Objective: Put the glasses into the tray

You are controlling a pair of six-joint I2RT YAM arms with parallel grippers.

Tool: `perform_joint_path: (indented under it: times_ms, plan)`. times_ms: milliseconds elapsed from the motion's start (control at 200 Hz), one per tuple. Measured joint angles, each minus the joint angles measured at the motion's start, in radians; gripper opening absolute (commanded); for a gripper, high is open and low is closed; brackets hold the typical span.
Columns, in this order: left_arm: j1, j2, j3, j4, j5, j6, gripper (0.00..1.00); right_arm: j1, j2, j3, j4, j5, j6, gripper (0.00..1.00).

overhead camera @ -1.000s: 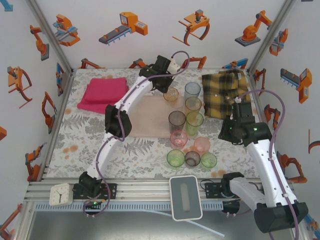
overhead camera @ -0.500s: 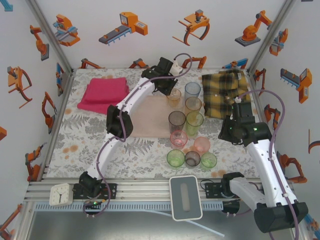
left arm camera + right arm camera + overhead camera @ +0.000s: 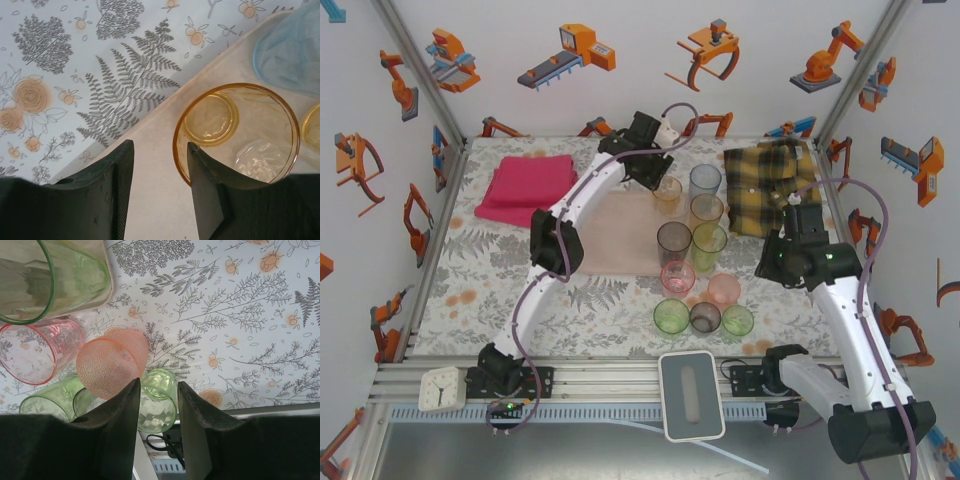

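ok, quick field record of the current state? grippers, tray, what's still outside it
left gripper: open, fingers either side of the orange tumbler wall
orange tumbler: upright on the tray, far end
right gripper: open, empty, hovering by the salmon tumbler and green tumbler
also off tray: second green tumbler, smoky grey tumbler
bystanders: magenta towel, plaid shirt

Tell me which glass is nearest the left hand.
The low orange glass left of the blue glass: its rim sits at the left hand; others stand farther.
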Motion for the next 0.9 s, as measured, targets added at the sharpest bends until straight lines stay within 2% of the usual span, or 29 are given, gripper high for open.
perform_joint_path:
  times_ms: [406,596,901]
  plan:
    - [0.028,-0.207,-0.054,-0.046,0.029,-0.015,0.51,0.000,0.023,0.029,0.020,-0.006,-0.001,0.37]
    - [0.011,-0.237,-0.080,-0.045,-0.003,-0.029,0.40,0.000,0.026,0.053,0.017,-0.007,-0.001,0.37]
    - [0.054,-0.233,-0.158,-0.071,-0.054,-0.054,0.37,0.000,0.010,0.058,0.015,-0.006,-0.001,0.37]
